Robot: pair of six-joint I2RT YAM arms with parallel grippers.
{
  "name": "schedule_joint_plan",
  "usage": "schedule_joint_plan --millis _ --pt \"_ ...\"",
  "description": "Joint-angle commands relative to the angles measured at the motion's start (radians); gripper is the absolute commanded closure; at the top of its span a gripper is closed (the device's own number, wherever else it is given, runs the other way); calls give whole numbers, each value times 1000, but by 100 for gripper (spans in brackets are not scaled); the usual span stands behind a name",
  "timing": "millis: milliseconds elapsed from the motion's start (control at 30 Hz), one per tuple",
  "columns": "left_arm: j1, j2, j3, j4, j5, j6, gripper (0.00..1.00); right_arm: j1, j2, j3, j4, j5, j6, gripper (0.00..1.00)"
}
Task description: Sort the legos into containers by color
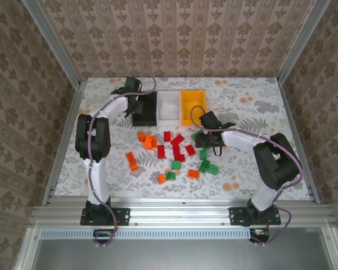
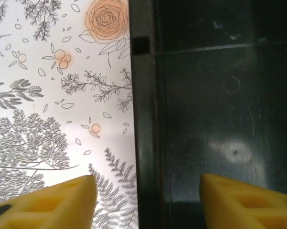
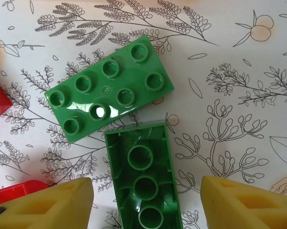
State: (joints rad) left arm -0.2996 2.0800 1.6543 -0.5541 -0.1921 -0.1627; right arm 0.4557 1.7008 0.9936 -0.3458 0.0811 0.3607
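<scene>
Legos (image 1: 174, 152) in orange, red and green lie scattered mid-table on a white cloth (image 1: 242, 101) printed with grey ferns and orange roses. At their 12 o'clock three containers stand in a row: black bin (image 1: 145, 108), white bin (image 1: 169, 106), yellow bin (image 1: 192, 107). The right gripper (image 3: 145, 200) hangs at the pile's 3 o'clock, jaws spread around an upturned green brick (image 3: 144, 186) without touching it. A studs-up green brick (image 3: 110, 88) lies at that one's 11 o'clock. The left gripper (image 2: 145, 195), at the pile's 11 o'clock, gapes empty astride the black bin's side wall. Aluminium rails (image 1: 53, 42) and brown damask wallpaper (image 1: 174, 34) enclose the table.
</scene>
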Motion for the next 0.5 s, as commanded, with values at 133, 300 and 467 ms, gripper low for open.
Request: schedule_joint_plan --millis 133,300,467 --pt "-2 -371 -235 72 37 -107 11 9 49 24 -34 72 -29 45" --pt "-9 -628 -574 224 73 -246 7 15 77 32 -37 80 -37 57" --pt "-9 -772 -730 215 70 -315 6 35 21 19 -27 125 -36 73"
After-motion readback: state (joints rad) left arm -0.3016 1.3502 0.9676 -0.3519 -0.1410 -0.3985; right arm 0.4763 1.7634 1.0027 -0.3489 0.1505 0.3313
